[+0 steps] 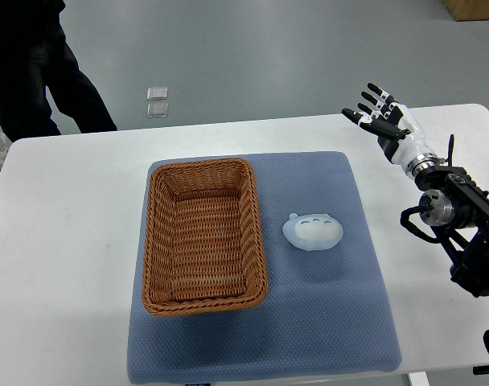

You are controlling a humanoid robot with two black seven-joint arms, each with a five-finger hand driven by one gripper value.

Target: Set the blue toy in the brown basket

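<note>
A: Toy status?

B: Blue toy flat on the blue mat, just beside the right wall of the brown wicker basket, not touching it. Nothing on it.

A: Basket?

B: On the mat's left half, long side running toward the table's far edge. Nothing inside.

A: Right hand?

B: Right hand over the white table near its far right corner, off the mat, well apart from the toy. Fingers spread and extended, holding nothing.

A: Anything else?

B: Person's dark-clad legs beyond the far left corner.
</note>
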